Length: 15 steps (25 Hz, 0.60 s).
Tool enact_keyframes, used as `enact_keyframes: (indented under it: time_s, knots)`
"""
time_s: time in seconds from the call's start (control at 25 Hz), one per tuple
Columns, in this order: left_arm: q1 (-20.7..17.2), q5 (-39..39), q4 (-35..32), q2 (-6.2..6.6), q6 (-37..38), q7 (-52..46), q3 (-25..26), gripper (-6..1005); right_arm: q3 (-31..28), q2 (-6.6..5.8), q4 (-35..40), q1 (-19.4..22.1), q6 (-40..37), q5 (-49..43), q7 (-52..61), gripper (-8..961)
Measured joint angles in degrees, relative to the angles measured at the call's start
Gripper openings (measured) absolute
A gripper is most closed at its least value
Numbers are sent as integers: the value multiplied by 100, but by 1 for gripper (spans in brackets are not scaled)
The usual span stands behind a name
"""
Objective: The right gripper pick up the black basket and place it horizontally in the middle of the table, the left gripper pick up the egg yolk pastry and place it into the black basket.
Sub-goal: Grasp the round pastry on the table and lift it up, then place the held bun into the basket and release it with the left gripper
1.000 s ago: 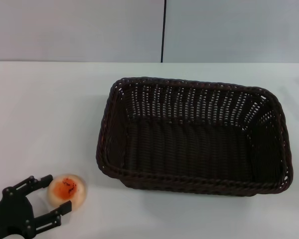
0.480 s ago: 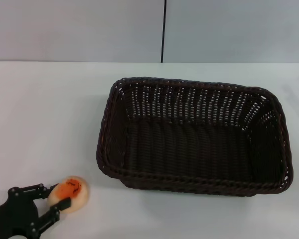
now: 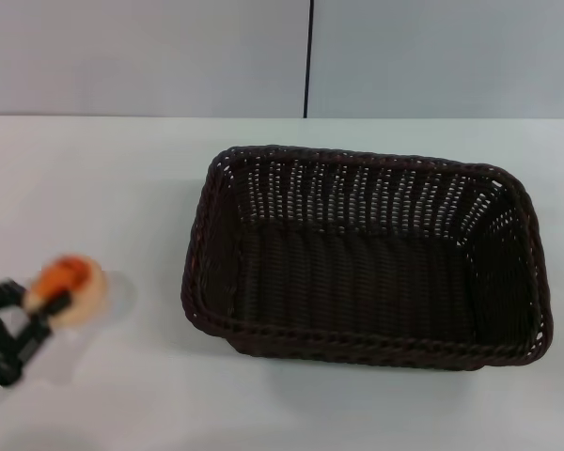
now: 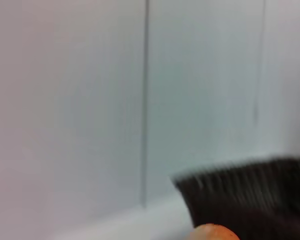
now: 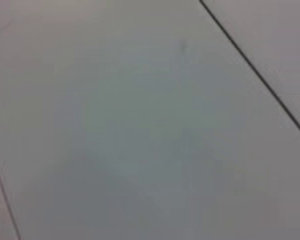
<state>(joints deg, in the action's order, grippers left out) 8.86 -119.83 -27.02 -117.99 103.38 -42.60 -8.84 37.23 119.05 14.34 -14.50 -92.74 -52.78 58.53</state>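
White table point(image 3: 122, 188), grey wall point(image 3: 150, 56).

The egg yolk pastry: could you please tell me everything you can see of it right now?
The egg yolk pastry is a small round bun, pale cream on its sides with an orange-red top. It is tilted and motion-blurred, gripped by the left gripper, whose black fingers close on it from the near side. It appears lifted off the white table, casting a faint shadow there. It sits to the left of the black basket, apart from it. The left wrist view shows only its orange top edge.
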Motion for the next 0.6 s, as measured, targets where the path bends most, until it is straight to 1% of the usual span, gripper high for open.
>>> enact_keyframes:
  time_s: [0.12, 0.2, 0.28, 0.32, 0.36, 0.4, 0.48, 0.52, 0.56, 0.6]
  knots:
    - [111, 388, -283, -21, 437, 2, 150, 211, -70, -1, -77, 0, -3, 0, -82, 672]
    - [262, 541, -310, -29, 625, -4, 135, 199, -71, -1, -79, -5, -4, 0, -84, 672]
    - [498, 601, -231, -55, 766, 32, 112, 191, -70, 3, -85, -20, -2, 0, -90, 672]
    - [768, 599, 22, -69, 782, 52, 31, 187, -67, 6, -123, -44, 13, 0, -93, 671]
    - [768, 599, 22, -69, 782, 52, 31, 183, -67, 6, -123, -44, 13, 0, -93, 671]
    - [921, 593, 206, -68, 750, 61, -89, 178, -68, 6, -154, -58, 14, 0, -94, 671]
    - [1231, 590, 580, -69, 631, 137, -444, 170, -74, 3, -187, -74, 6, 0, -94, 670]
    - [1505, 606, 881, -70, 474, 291, -743, 166, -73, 2, -192, -85, -3, 0, -95, 670]
    - [1505, 606, 881, -70, 474, 291, -743, 162, -73, 2, -192, -85, -3, 0, -95, 670]
    - [1711, 608, 1122, -71, 322, 379, -867, 158, -70, 2, -192, -87, -6, 0, -96, 670]
